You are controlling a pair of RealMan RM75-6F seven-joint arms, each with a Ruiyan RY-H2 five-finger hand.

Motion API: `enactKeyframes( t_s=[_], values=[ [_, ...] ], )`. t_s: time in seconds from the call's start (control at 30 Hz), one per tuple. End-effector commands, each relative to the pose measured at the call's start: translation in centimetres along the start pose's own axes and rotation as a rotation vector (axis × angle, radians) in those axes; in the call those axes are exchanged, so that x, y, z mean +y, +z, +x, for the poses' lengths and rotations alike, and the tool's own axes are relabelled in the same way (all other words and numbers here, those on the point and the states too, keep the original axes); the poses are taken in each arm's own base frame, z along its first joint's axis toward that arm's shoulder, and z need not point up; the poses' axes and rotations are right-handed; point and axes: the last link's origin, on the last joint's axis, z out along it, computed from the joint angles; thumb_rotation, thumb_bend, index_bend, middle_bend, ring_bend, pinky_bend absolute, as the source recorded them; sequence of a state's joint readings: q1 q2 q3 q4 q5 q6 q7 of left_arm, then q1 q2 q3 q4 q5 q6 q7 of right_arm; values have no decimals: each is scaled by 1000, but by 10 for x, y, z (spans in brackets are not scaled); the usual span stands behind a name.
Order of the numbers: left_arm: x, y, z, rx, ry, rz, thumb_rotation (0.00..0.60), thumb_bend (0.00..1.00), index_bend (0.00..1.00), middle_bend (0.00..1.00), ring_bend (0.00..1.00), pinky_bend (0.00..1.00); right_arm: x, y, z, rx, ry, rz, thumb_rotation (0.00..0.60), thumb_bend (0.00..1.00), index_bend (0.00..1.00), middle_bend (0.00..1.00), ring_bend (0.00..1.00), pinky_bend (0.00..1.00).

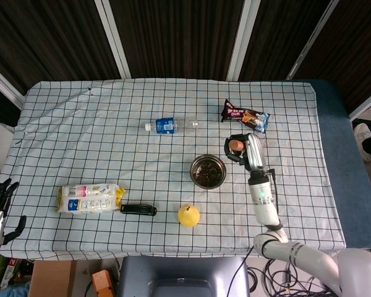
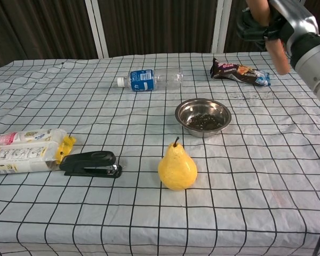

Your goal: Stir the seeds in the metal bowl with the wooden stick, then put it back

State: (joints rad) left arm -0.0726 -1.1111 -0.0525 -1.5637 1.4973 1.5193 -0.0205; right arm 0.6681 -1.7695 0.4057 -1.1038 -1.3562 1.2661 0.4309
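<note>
The metal bowl (image 1: pixel 194 167) (image 2: pixel 182 110) stands right of the table's middle with dark seeds (image 2: pixel 204 122) in it and nothing else. My right hand (image 1: pixel 241 150) (image 2: pixel 262 25) grips the wooden stick (image 1: pixel 235 145) (image 2: pixel 279 56) high above the table, up and to the right of the bowl. The stick hangs tilted, its lower end in the air near the snack packet (image 1: pixel 245 116) (image 2: pixel 239 72). My left hand (image 1: pixel 0 201) hangs beyond the table's left edge, fingers apart and holding nothing.
A yellow pear (image 1: pixel 188 215) (image 2: pixel 177 168) stands just in front of the bowl. A black stapler (image 2: pixel 89 162) and a wrapped packet (image 2: pixel 25 152) lie at the front left. A plastic water bottle (image 2: pixel 149 79) lies on its side behind the bowl.
</note>
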Motion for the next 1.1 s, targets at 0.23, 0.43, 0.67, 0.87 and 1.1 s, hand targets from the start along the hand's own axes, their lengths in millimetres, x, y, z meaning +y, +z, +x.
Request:
enactKeyframes(
  t_s=[0.23, 0.43, 0.67, 0.87, 1.1],
  values=[
    [4, 1, -4, -13, 9, -9, 600, 400, 0, 0, 0, 19, 119, -51, 45, -160, -652, -241, 600, 595, 1000, 1000, 980, 936],
    [3, 2, -5, -16, 11, -9, 600, 400, 0, 0, 0, 20, 137, -60, 31, -218, -671, -273, 600, 595, 1000, 1000, 960, 924],
    [4, 2, -5, -23, 8, -14, 600, 399, 0, 0, 0, 20, 144, -68, 18, -256, -675, -287, 600, 594, 937, 923, 896, 855],
    [4, 1, -4, -17, 6, -11, 600, 399, 0, 0, 0, 19, 144, -68, 12, -287, -680, -280, 600, 591, 573, 635, 661, 672],
    [4, 1, -4, -25, -2, -23, 600, 400, 0, 0, 0, 19, 143, -69, 19, -294, -705, -264, 600, 477, 281, 397, 401, 502]
  ],
)
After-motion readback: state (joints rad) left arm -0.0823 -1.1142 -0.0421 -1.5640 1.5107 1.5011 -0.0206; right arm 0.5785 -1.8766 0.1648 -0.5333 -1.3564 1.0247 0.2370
